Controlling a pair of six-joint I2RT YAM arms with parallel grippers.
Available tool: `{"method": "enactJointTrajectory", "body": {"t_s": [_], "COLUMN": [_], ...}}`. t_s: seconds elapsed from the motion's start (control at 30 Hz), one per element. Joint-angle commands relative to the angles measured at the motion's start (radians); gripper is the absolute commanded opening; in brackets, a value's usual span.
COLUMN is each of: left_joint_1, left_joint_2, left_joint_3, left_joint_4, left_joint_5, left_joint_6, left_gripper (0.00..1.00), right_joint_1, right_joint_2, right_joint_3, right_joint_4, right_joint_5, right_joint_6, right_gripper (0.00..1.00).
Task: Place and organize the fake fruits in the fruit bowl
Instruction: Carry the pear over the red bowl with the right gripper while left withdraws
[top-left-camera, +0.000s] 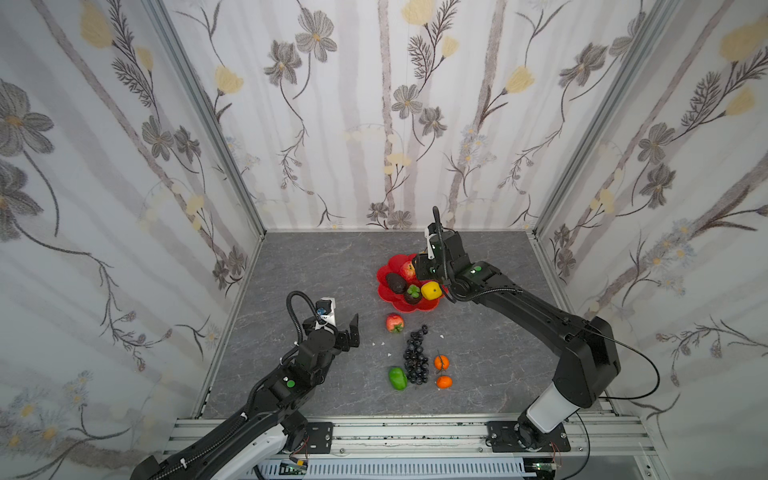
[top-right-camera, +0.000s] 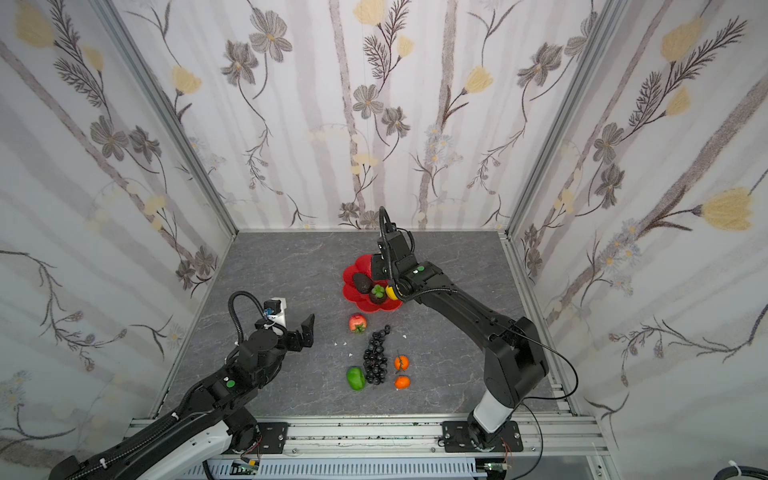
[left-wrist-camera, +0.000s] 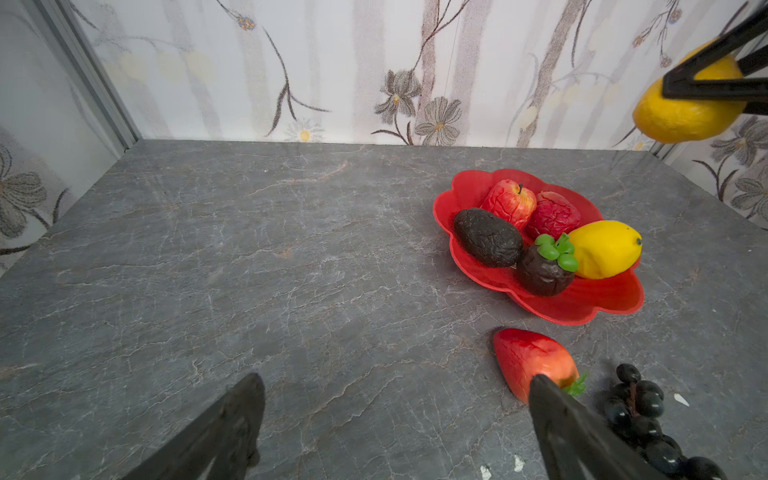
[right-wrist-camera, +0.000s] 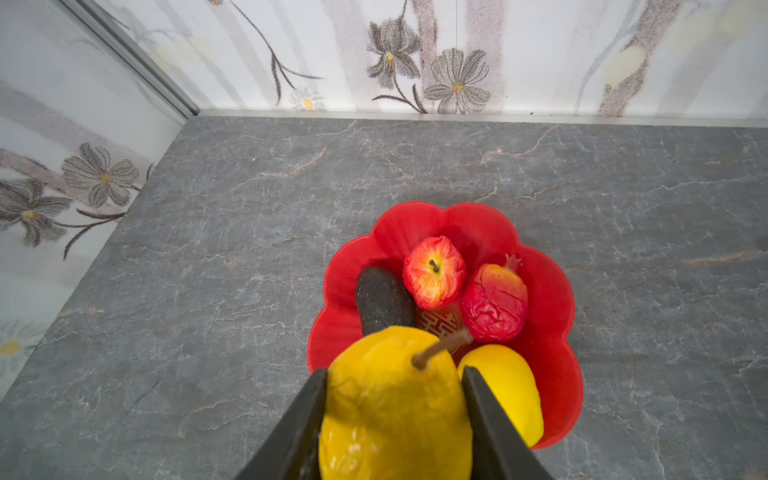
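- Nearest us on the surface (top-left-camera: 498, 365) lie a green fruit (top-left-camera: 397, 377) and the near orange (top-left-camera: 444, 381). The far orange (top-left-camera: 441, 362) sits just behind it.
- Between the green fruit and the oranges we see the grapes (top-left-camera: 417, 359), a black bunch stretched away from us. Its near end lies just beside the green fruit.
- Left of these and well apart from them, the left pincer (left-wrist-camera: 397, 382) hangs above bare surface. Its jaws are spread wide with nothing between them.
- Past the far tip of the grapes a strawberry (top-left-camera: 394, 323) lies on its side, just short of the bowl and not touching it.
- The bowl (right-wrist-camera: 415, 216) sits further back, about mid-width.
- In it we count a mangosteen (left-wrist-camera: 544, 270) and a lemon (right-wrist-camera: 511, 386) on the near side, an avocado (right-wrist-camera: 380, 299) to the left, and an apple (right-wrist-camera: 434, 272) and a wrinkled red fruit (right-wrist-camera: 494, 303) at the far side. They are packed close around the gold emblem (right-wrist-camera: 440, 324).
- Over the bowl's far right part, the right pincer (right-wrist-camera: 394, 374) pinches a pear (right-wrist-camera: 395, 424) by its flanks, the stem pointing away from the wrist. In the left wrist view we see the pear held clear above the fruits in the bowl.
- Behind everything stands the flowered wall (top-left-camera: 374, 124).
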Motion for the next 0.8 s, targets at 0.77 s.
{"method": "enactJointTrajectory", "body": {"t_s": [0.77], "left_joint_1": [0.003], "left_joint_2": [0.014], "left_joint_3": [-0.017], "left_joint_4": [0.038], "left_joint_5": [-0.011], "left_joint_6": [0.002], "left_gripper": [1.00], "right_joint_1": [0.071], "right_joint_2": [0.305], "right_joint_3": [0.209], "right_joint_4": [-0.072], "right_joint_5": [-0.094], "right_joint_6": [-0.038], "right_gripper": [0.41]}}
